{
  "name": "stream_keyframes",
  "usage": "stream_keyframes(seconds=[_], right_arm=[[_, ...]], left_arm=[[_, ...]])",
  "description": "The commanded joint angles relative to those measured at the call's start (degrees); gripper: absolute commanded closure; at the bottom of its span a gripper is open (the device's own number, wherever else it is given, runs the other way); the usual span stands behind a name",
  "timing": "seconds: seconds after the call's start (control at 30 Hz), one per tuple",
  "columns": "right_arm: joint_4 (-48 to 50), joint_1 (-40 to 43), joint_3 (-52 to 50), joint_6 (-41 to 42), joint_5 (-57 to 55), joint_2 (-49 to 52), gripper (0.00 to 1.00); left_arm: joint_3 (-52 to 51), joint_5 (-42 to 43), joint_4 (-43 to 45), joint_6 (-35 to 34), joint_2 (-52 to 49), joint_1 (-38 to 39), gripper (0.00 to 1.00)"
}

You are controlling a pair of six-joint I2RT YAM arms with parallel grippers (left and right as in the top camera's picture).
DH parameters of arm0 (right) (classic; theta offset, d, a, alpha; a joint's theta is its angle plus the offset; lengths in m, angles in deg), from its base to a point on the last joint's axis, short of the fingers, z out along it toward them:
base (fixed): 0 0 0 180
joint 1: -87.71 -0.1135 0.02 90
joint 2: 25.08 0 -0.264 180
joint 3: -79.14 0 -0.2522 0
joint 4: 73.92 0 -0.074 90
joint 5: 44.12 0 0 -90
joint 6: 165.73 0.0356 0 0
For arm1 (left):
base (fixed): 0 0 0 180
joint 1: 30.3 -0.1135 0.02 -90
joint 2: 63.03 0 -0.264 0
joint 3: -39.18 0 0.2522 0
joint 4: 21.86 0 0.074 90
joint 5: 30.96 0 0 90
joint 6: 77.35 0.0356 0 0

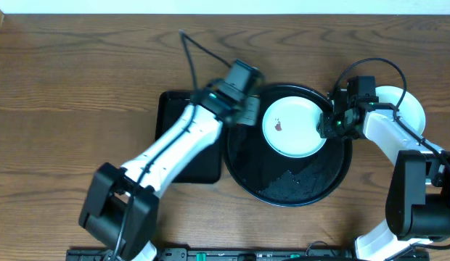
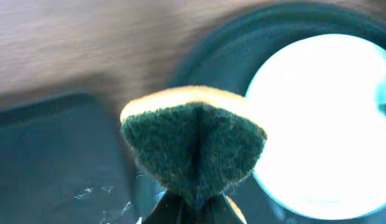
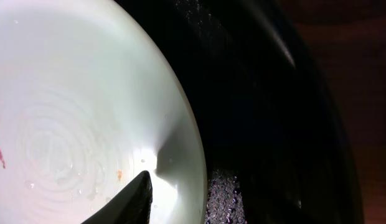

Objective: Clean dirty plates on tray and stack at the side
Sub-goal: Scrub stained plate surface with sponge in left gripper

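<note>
Wood tabletop (image 1: pixel 65 87) | round tray (image 1: pixel 283 190) | 1 plate (image 1: pixel 301 138) flat, smear (image 1: pixel 278 125) up

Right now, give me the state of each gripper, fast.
Left gripper: shut on the green sponge.
Right gripper: part open, at the rim of the plate.

The left claw (image 1: pixel 248 109) is clamped, arm outstretched; the right claw (image 1: pixel 327 125) sits low, arm folded.
</note>
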State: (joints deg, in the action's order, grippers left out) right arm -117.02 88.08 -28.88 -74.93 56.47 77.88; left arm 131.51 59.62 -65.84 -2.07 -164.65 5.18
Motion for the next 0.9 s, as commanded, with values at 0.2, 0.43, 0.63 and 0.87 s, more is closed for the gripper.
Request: stream_keyframes(seconds=[0.2, 0.43, 0.63, 0.87], right_arm=[[0.07, -0.09, 0.15, -0.22, 0.44, -1.33, 0.56], [0.04, -0.09, 0.15, -0.24, 0.44, -1.33, 0.56], [0.07, -0.09, 0.15, -0.22, 0.44, -1.33, 0.56], [0.09, -0.09, 0.15, -0.22, 0.44, -1.33, 0.56]], left_arm=[[1.27, 0.68, 6.25, 1.33, -5.44, 9.9, 0.93], [1.27, -0.2, 15.26, 13.92, -11.37, 11.85, 0.93], [1.27, -8.5, 21.11, 25.62, -16.87, 11.85, 0.93], [1.29, -13.33, 22.01, 29.64, -17.53, 11.72, 0.93]])
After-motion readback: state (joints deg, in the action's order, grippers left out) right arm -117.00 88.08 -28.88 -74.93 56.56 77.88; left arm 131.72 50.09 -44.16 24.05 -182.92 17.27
